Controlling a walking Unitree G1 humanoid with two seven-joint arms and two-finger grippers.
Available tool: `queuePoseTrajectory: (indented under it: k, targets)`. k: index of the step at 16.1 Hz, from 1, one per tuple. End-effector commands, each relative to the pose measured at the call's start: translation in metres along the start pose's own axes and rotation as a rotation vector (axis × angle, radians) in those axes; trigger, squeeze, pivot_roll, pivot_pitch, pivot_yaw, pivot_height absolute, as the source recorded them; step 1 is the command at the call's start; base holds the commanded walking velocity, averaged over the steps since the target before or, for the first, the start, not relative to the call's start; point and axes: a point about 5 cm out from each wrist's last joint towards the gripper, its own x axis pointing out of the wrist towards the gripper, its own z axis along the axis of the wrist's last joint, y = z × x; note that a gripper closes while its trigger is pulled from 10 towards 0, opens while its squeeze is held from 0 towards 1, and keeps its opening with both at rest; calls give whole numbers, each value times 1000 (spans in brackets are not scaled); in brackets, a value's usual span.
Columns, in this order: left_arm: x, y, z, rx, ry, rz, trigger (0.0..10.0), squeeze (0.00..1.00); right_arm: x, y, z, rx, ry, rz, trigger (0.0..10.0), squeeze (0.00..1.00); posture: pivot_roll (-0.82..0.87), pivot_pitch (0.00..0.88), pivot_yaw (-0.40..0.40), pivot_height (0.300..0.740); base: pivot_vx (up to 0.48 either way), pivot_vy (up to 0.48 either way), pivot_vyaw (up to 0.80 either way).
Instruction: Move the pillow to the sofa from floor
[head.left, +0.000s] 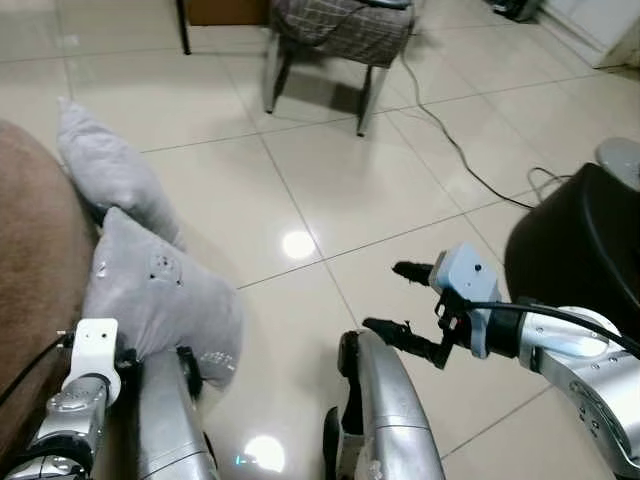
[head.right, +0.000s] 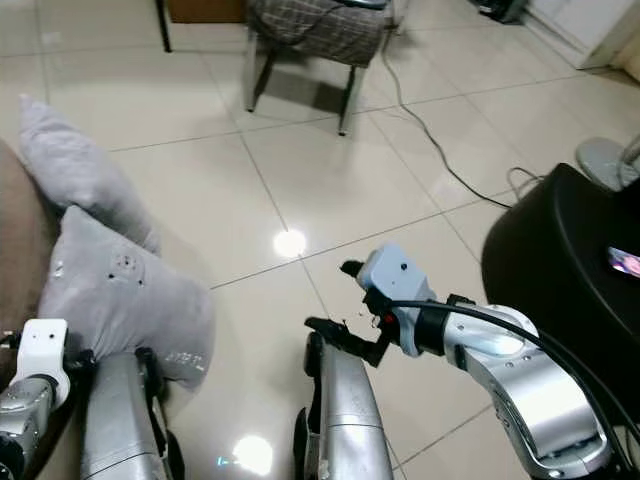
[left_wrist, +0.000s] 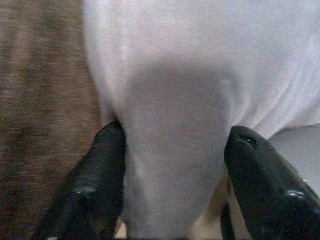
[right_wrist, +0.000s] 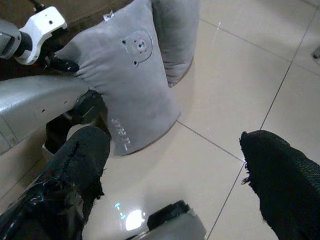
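You are at the grasp-and-lift step. Your left hand (left_wrist: 170, 200) is pinching a corner of the grey pillow (head.left: 160, 295): in the left wrist view the two black fingers (left_wrist: 97, 185) sit on either side of a bunched fold of grey fabric, with the brown sofa (head.left: 25, 300) just beside it. In the head views the pillow stands low at the robot's left, its lower edge seemingly down near the tiled floor (head.left: 330, 190) and its side close against the sofa's front. A second grey pillow (head.left: 105, 170) leans just behind it, also against the sofa.

Your right hand (head.left: 410, 305) hovers over bare floor in front of the robot's legs, its fingers spread wide and holding nothing. It is well apart from the pillow.

The pillow is not yet on the sofa, so most of the task remains. The next move calls for raising the left arm high enough that the hanging pillow clears the sofa's front edge, then carrying it leftward over the seat before you let go. A one-corner pinch on soft fabric could slip or let the pillow swing, so lift smoothly. Keep the second pillow from being dragged along.
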Motion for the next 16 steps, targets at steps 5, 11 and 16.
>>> queuePoseTrajectory:
  k: [5,11,16]
  targets:
    - [-1,-1,-6,20,24,-37,0,0,1,-2,2,4,-9,-39,10000,0,-137,165,-161,520,0,0,0]
    - [1,-8,1,-4,-1,-92,0,0,7,12,1,56,-24,127,10000,0,-108,138,-135,520,0,0,0]
    - [2,-18,9,-24,-24,-139,0,0,10,22,-5,53,44,354,10000,0,-68,109,-115,520,0,0,0]
